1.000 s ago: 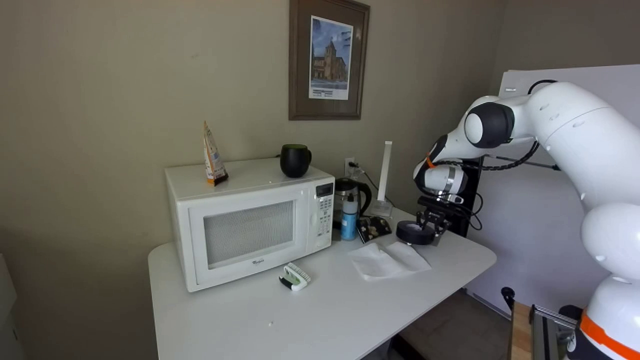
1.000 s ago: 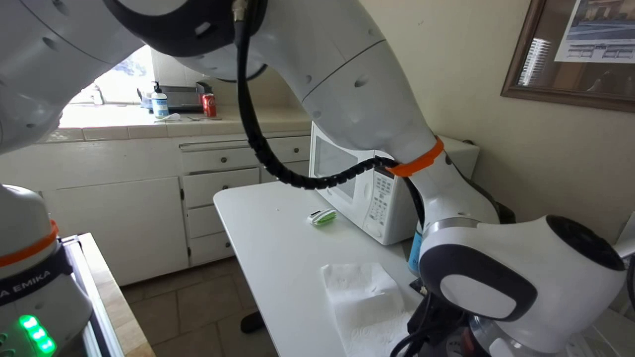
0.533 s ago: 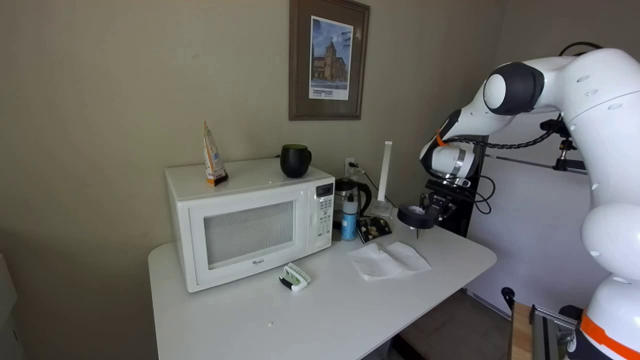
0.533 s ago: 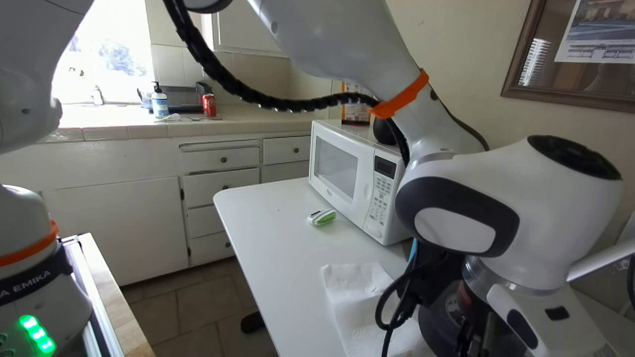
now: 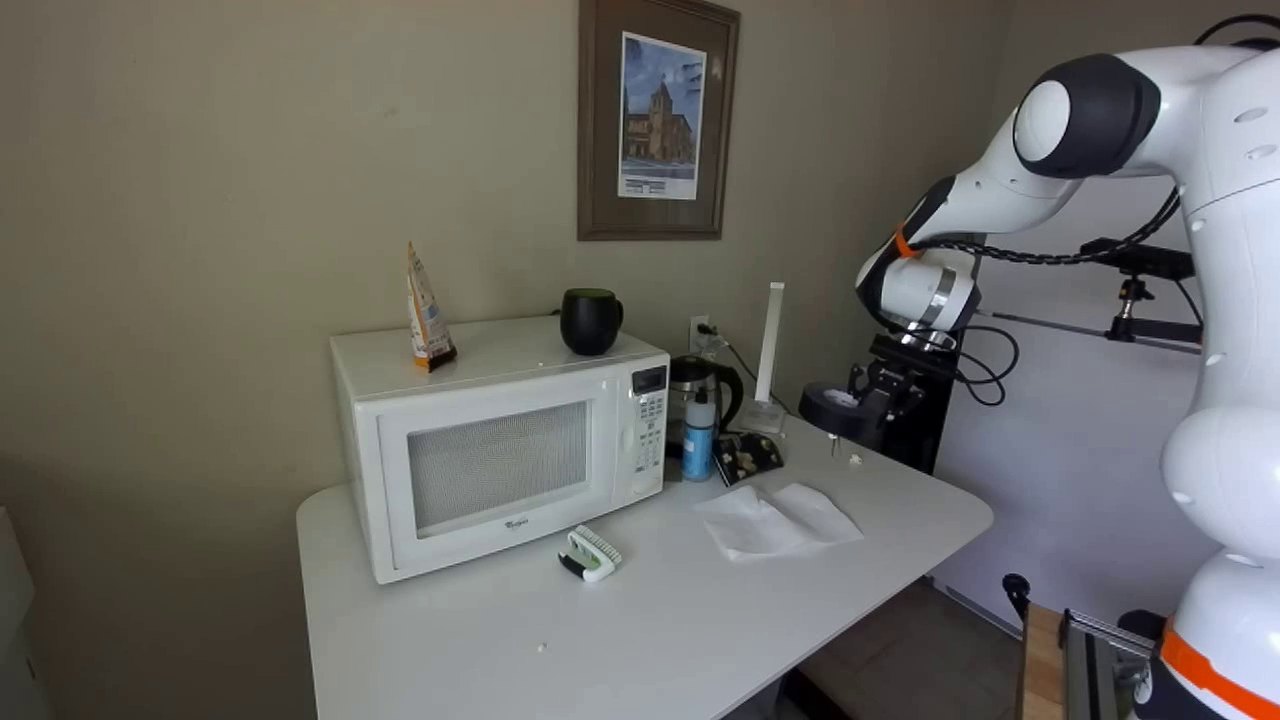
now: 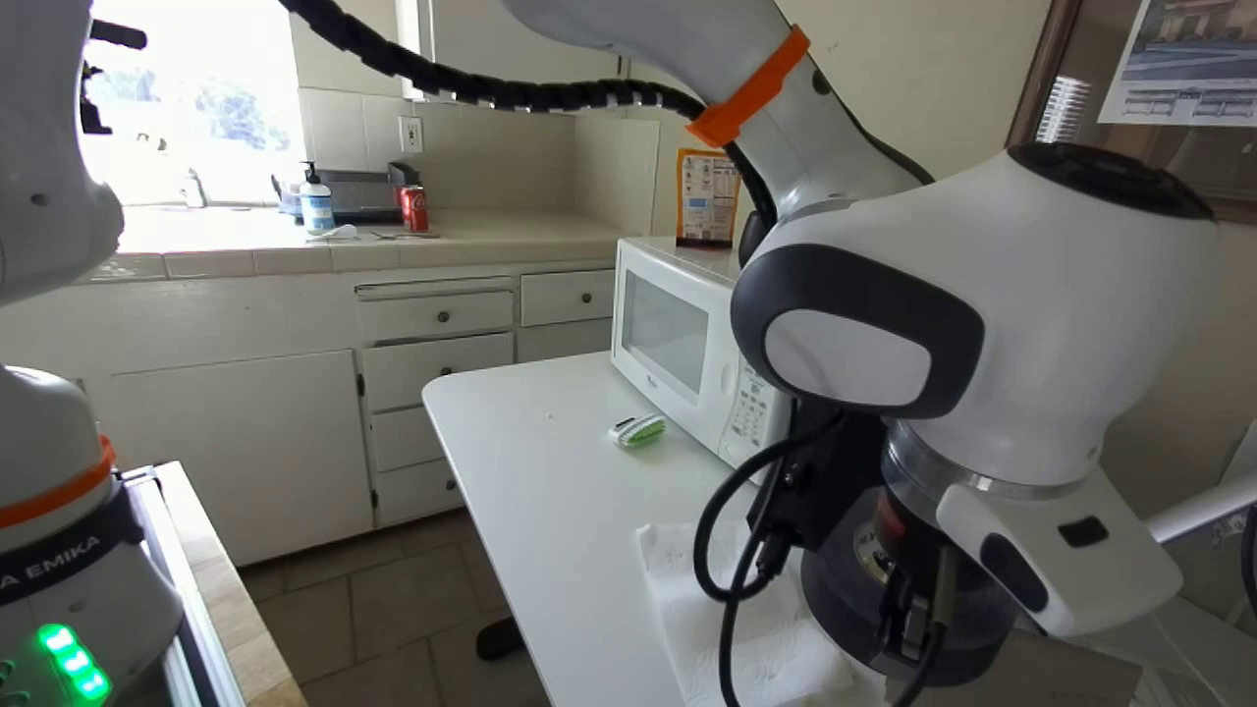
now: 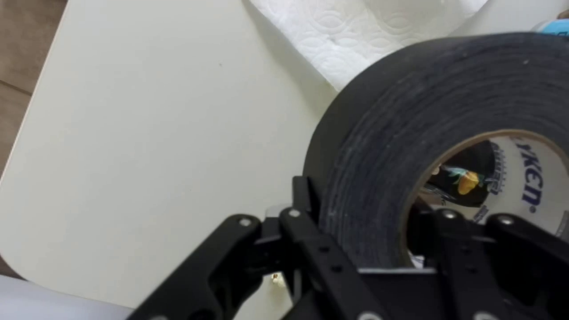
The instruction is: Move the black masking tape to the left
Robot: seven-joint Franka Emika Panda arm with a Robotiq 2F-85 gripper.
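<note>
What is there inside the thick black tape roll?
Inside the black roll, the wrist view shows a white lettered core, one finger of the pincer, and, through the hole, part of a black, yellow-printed packet. The pincer hides the hole's lower part.

Black masking tape (image 5: pixel 832 421): lifted higher over tabletop (image 5: pixel 650 620), frame right
Gripper (image 7: pixel 359 208): risen with it
Arm (image 5: pixel 1005 190): raised toward upper right
Pale crumb (image 5: pixel 855 460): newly visible on tabletop
Orange-edged bag (image 6: pixel 707 194): uncovered, upper middle
</note>
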